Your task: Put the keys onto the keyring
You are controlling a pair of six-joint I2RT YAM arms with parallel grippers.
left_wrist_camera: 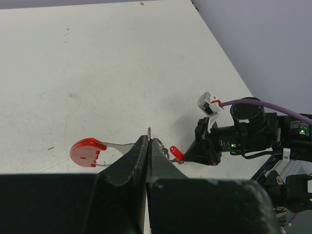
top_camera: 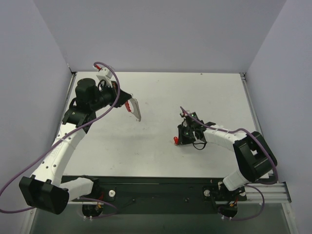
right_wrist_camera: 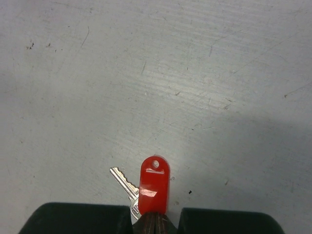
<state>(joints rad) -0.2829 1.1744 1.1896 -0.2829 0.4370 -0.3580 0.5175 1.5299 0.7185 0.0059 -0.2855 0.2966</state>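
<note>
From above, my left pincer (top_camera: 126, 101) hung over the far left of the table (top_camera: 161, 92), gripping the keyring (top_camera: 135, 109), a red and pale piece jutting from its tip. My right pincer (top_camera: 179, 140) was down at the table on the right of the middle, with a small red tag (top_camera: 175, 141) at its tip; the 2 pincers were well apart. In my left wrist view, the fingers (left_wrist_camera: 131, 158) stood almost together, only a thin slit between them, pinching the keyring's silver stem; its red foot-shaped end (left_wrist_camera: 87, 150) stuck out to the left, and a few chain links (left_wrist_camera: 164, 151) showed just right of the tips. In my right wrist view, the right pincer was fully closed on the bottom edge of the tag, which lay flat with its hole pointing away. 1 silver key (right_wrist_camera: 123, 181) lay on the table touching the tag's left side, blade angled up-left; whether its head was also pinched I could not tell.
</note>
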